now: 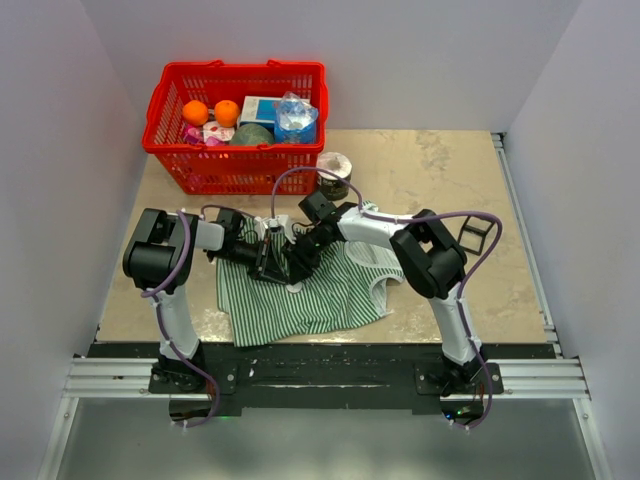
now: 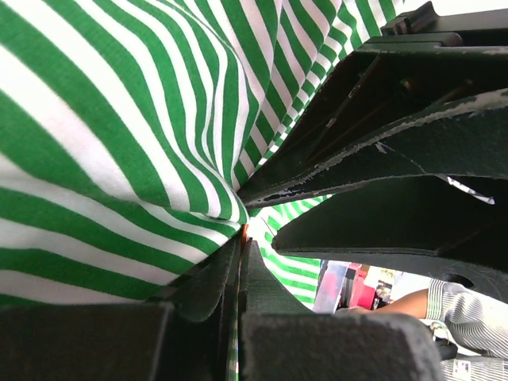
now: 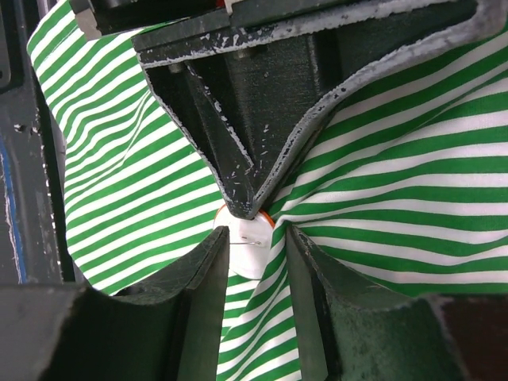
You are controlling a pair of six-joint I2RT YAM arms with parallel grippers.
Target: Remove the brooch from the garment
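The garment (image 1: 300, 290), green-and-white striped, lies on the table in front of both arms. It fills the left wrist view (image 2: 119, 143) and the right wrist view (image 3: 397, 175). The brooch (image 3: 248, 248) is a small white disc with an orange rim and a thin pin wire across its face. My left gripper (image 1: 268, 258) is shut on its upper edge, and a sliver of orange rim (image 2: 244, 232) shows at the closed tips (image 2: 242, 238). My right gripper (image 3: 255, 230) is open, one finger on each side of the disc. In the top view the brooch is visible just below the two meeting grippers (image 1: 298, 256).
A red basket (image 1: 170, 150) with oranges and packages stands at the back left. A tape roll (image 1: 335, 172) sits beside it. A small black square frame (image 1: 478, 235) is at the right. The right arm's cable loops over the garment.
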